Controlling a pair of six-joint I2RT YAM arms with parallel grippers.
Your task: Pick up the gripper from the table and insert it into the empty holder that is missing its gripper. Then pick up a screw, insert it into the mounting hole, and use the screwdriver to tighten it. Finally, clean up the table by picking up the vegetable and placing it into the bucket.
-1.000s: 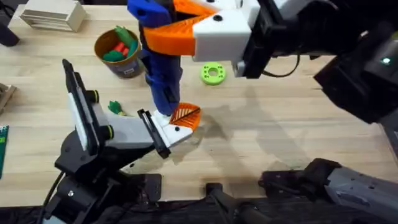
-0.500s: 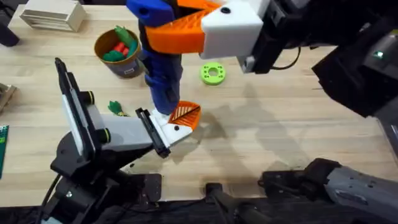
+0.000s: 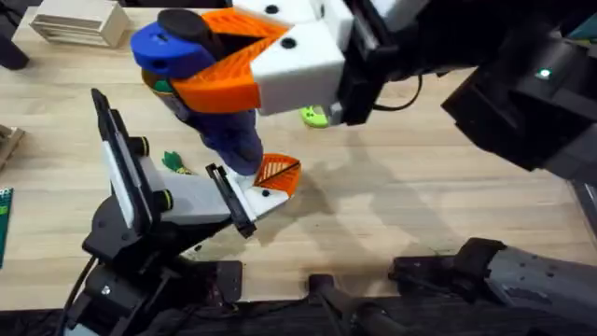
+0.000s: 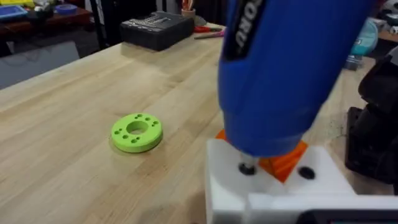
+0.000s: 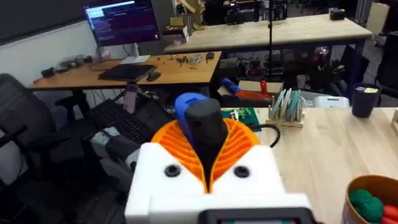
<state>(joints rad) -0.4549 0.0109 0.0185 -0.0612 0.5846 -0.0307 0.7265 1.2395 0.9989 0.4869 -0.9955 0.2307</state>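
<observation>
On the left hand [image 3: 270, 182], orange gripper [image 3: 278, 172] sits in holder [image 3: 254, 198]; its opening can't be judged. Right hand [image 3: 219, 79] clamps screwdriver [image 3: 229, 135], tip at the mounting hole [image 4: 247, 168]: tightening likely underway. Vegetable [image 3: 173, 161] lies on table [image 3: 392, 196], bucket [image 3: 159, 79] step left.

The screwdriver [image 4: 283, 74] carries light lettering on a black label on its blue handle, seen close in the left wrist view; only the fragment "ORO" or similar can be made out, cut off at the frame's upper edge, so the full word cannot be read. A monitor [image 5: 121, 23] in the right wrist view shows lines of screen text, too small to read. No other writing can be read.
</observation>
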